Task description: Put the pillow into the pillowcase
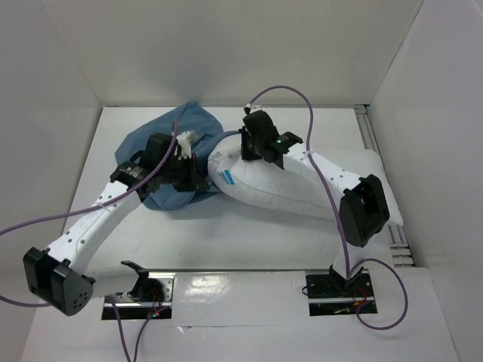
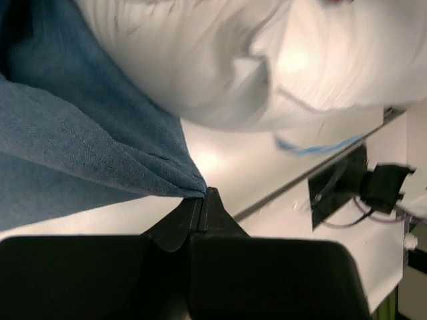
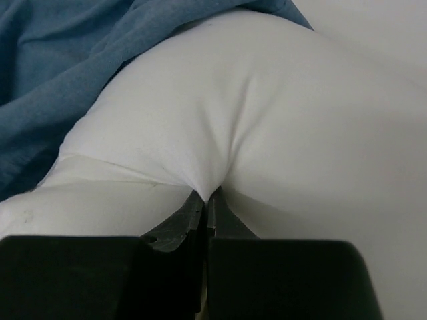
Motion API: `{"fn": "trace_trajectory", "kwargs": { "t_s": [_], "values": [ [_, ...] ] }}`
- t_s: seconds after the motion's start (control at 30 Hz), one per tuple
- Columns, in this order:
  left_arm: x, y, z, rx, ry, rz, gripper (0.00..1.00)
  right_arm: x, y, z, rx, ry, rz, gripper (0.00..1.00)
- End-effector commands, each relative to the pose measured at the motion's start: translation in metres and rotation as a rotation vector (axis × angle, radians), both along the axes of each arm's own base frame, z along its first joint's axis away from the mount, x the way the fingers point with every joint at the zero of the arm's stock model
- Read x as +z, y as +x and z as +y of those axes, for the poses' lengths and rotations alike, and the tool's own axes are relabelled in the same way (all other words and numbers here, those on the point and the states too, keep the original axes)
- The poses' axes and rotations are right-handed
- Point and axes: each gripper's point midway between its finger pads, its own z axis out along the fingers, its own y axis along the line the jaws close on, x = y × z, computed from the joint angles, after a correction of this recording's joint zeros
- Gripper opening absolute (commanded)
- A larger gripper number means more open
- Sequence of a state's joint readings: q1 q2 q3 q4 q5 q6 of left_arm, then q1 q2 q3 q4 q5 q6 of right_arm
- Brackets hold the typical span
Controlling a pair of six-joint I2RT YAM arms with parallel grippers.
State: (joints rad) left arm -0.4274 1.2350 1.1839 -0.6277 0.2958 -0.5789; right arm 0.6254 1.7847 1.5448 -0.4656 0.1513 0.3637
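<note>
Presently on the white table point(image 1: 249, 234), walled on three sides:

1. Pillow point(image 1: 302, 188): white and plump. It lies slantwise from the table's middle toward the right edge, partly under the right arm. A small blue mark point(image 1: 224, 179) shows near its left end.

2. Pillowcase point(image 1: 170, 128): dusty blue and wrinkled, bunched at the back left of the table, partly beneath the left arm. It touches the pillow's left end. In the right wrist view, blue cloth lies along the far side of that end (how far it wraps the corner cannot be told).

3. Left gripper point(image 2: 203, 195): jaws closed tight, with a fold of the pillowcase's edge pinched at the very tips. The pillow bulges just beyond the pinch.

4. Right gripper point(image 3: 208, 197): jaws pressed together on a pinch of the pillow's white fabric, near its left end. Creases draw in toward the tips.

5. Purple cables point(image 1: 317, 113): one runs along each arm, the right one arching above the pillow.
</note>
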Motion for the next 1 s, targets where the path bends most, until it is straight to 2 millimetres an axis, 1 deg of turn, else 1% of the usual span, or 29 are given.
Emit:
{"fn": "trace_trajectory", "kwargs": {
  "t_s": [0.0, 0.03, 0.1, 0.13, 0.17, 0.2, 0.23, 0.27, 0.3, 0.37, 0.43, 0.47, 0.5, 0.53, 0.57, 0.6, 0.63, 0.67, 0.7, 0.73, 0.77, 0.8, 0.83, 0.87, 0.9, 0.93, 0.97],
  "values": [
    [-0.005, -0.061, 0.001, -0.084, -0.036, 0.097, 0.0, -0.022, -0.022, -0.016, -0.057, -0.055, 0.027, 0.0],
    [-0.02, -0.071, 0.002, -0.095, -0.02, 0.13, 0.0, -0.023, -0.026, -0.015, -0.062, -0.061, 0.034, 0.0],
    [-0.032, -0.078, 0.005, -0.085, -0.01, 0.171, 0.0, -0.001, -0.021, -0.018, -0.095, -0.046, -0.011, 0.0],
    [-0.035, -0.083, 0.006, -0.089, 0.0, 0.175, 0.0, 0.01, -0.018, -0.018, -0.104, -0.034, -0.035, 0.0],
    [-0.037, -0.083, 0.009, -0.08, 0.014, 0.18, 0.0, 0.036, -0.009, -0.022, -0.117, -0.008, -0.088, 0.0],
    [-0.038, -0.085, 0.01, -0.079, 0.018, 0.188, 0.0, 0.047, -0.005, -0.022, -0.131, 0.0, -0.113, 0.0],
    [-0.04, -0.085, 0.01, -0.084, 0.034, 0.177, 0.0, 0.065, 0.001, -0.027, -0.142, 0.009, -0.151, 0.0],
    [-0.036, -0.085, 0.011, -0.092, 0.039, 0.17, 0.0, 0.09, 0.009, -0.028, -0.163, 0.023, -0.208, 0.0],
    [-0.038, -0.087, 0.012, -0.092, 0.043, 0.18, 0.0, 0.102, 0.012, -0.03, -0.173, 0.026, -0.236, 0.0],
    [-0.026, -0.083, 0.012, -0.091, 0.044, 0.146, 0.0, 0.12, 0.016, -0.033, -0.195, 0.031, -0.277, 0.0],
    [-0.025, -0.083, 0.014, -0.111, 0.057, 0.129, 0.0, 0.14, 0.02, -0.035, -0.211, 0.048, -0.328, 0.0],
    [-0.024, -0.083, 0.014, -0.111, 0.061, 0.137, 0.0, 0.151, 0.019, -0.038, -0.221, 0.064, -0.353, 0.0],
    [-0.025, -0.085, 0.015, -0.121, 0.071, 0.139, 0.0, 0.151, 0.007, -0.031, -0.195, 0.06, -0.363, 0.0],
    [-0.025, -0.085, 0.015, -0.121, 0.071, 0.139, 0.0, 0.156, 0.001, -0.024, -0.18, 0.085, -0.384, 0.0],
    [-0.026, -0.087, 0.016, -0.121, 0.076, 0.148, 0.0, 0.153, -0.007, -0.021, -0.164, 0.081, -0.393, 0.0],
    [-0.027, -0.085, 0.018, -0.113, 0.084, 0.145, 0.0, 0.133, -0.023, -0.019, -0.141, 0.068, -0.364, 0.0],
    [-0.024, -0.086, 0.018, -0.103, 0.073, 0.142, 0.0, 0.12, -0.043, -0.002, -0.088, 0.069, -0.345, 0.0],
    [-0.018, -0.086, 0.017, -0.097, 0.061, 0.129, 0.0, 0.102, -0.057, 0.002, -0.071, 0.05, -0.318, 0.0],
    [-0.018, -0.086, 0.017, -0.091, 0.056, 0.134, 0.0, 0.066, -0.076, 0.001, -0.063, 0.011, -0.262, 0.0],
    [-0.015, -0.087, 0.017, -0.078, 0.044, 0.135, 0.0, 0.047, -0.098, 0.01, -0.018, -0.008, -0.223, 0.0],
    [-0.013, -0.088, 0.017, -0.078, 0.04, 0.127, 0.0, 0.028, -0.11, 0.012, 0.003, -0.018, -0.171, 0.0],
    [-0.015, -0.09, 0.016, -0.079, 0.033, 0.144, 0.0, 0.018, -0.121, 0.015, 0.023, -0.006, -0.135, 0.0],
    [-0.018, -0.09, 0.016, -0.079, 0.034, 0.146, 0.0, 0.008, -0.136, 0.019, 0.072, 0.005, -0.088, 0.16],
    [-0.015, -0.092, 0.015, -0.079, 0.018, 0.147, 0.0, 0.007, -0.142, 0.016, 0.084, -0.003, -0.071, 0.33],
    [-0.019, -0.093, 0.015, -0.079, 0.023, 0.157, 0.0, 0.019, -0.149, 0.019, 0.118, 0.018, -0.089, 0.47],
    [-0.021, -0.097, 0.015, -0.086, 0.017, 0.163, 0.0, 0.027, -0.153, 0.021, 0.146, 0.036, -0.089, 0.57],
    [-0.021, -0.097, 0.015, -0.086, 0.017, 0.163, 0.0, 0.032, -0.156, 0.016, 0.147, 0.027, -0.081, 0.69]
  ]
}}
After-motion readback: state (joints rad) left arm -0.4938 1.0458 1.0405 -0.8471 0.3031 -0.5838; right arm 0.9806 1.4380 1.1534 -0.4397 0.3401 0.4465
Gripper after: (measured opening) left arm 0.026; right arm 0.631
